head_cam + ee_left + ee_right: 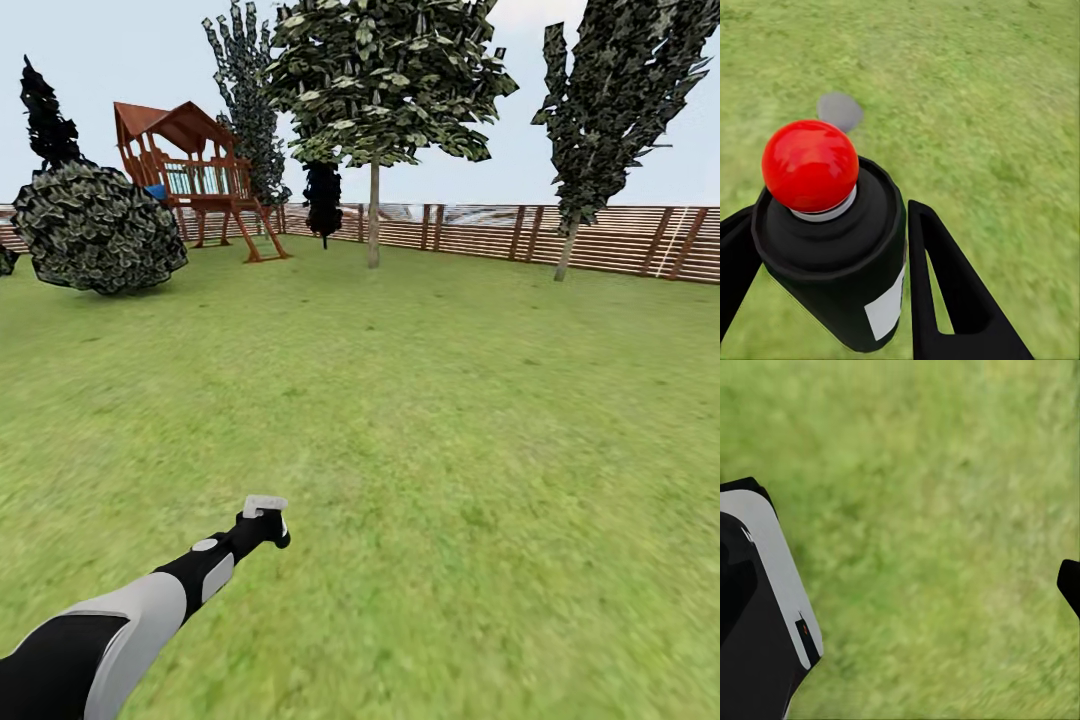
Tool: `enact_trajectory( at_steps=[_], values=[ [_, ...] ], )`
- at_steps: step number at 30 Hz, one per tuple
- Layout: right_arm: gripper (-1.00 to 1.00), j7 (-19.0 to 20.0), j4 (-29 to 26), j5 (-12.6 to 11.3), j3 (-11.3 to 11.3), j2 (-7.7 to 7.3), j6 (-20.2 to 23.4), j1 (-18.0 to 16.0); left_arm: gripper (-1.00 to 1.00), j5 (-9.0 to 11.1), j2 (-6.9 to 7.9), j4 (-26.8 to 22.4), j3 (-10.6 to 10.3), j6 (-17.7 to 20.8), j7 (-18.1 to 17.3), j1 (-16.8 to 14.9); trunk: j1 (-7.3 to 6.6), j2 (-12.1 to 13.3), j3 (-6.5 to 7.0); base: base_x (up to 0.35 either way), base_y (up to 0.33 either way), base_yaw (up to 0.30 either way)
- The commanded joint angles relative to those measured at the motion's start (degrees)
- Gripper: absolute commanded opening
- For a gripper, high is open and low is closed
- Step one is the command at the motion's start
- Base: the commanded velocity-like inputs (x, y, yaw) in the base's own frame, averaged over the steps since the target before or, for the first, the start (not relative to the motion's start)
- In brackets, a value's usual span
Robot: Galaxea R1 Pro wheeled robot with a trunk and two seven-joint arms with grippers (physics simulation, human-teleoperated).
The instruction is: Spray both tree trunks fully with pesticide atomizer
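Sprayer held over the lawn (420,400)

The left gripper (832,300) clamps the black sprayer (832,247); the wrist view shows its red ball top, the head view a grey head. Farther right stands a tree (374,215). I cannot tell the right gripper's state.

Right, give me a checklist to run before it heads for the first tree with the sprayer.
1. Sprayer held in the left gripper: ok, black fingers sit on both sides of the can.
2. Red button on top unobstructed: ok.
3. Tree in sight: ok, its bare trunk stands ahead near the fence.
4. Path over the lawn: ok, open grass up to the trunk.
5. White specks on the trunk: cannot tell, too far away.
6. Right gripper state: cannot tell, one dark fingertip shows over grass.
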Motion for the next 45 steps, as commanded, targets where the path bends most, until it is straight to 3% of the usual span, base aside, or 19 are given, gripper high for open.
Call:
enact_trajectory(
  at_steps=[1, 26, 31, 45],
  values=[
    [1.00, 0.00, 0.00, -0.01, 0.00, 0.00, 0.00, 0.00, -1.00, 0.02, 0.00, -0.01, 0.04, 0.00, 0.01, 0.00, 0.00, 0.00, 0.00, 0.350, 0.000, 0.000],
    [1.00, 0.00, 0.00, 0.00, 0.00, 0.00, 0.00, 0.00, -1.00, 0.02, 0.00, -0.01, 0.04, 0.00, -0.04, 0.00, 0.00, 0.00, 0.00, 0.350, 0.000, 0.000],
    [1.00, 0.00, 0.00, 0.02, 0.00, 0.00, 0.00, 0.00, -1.00, 0.02, -0.73, -0.01, 0.04, 0.00, -0.02, 0.00, 0.00, 0.00, 0.00, 0.350, 0.000, 0.000],
    [1.00, 0.00, 0.00, 0.01, 0.00, 0.00, 0.00, 0.00, -1.00, 0.02, -0.85, -0.01, 0.04, 0.00, -0.02, 0.00, 0.00, 0.00, 0.00, 0.350, 0.000, 0.000]
  ],
)
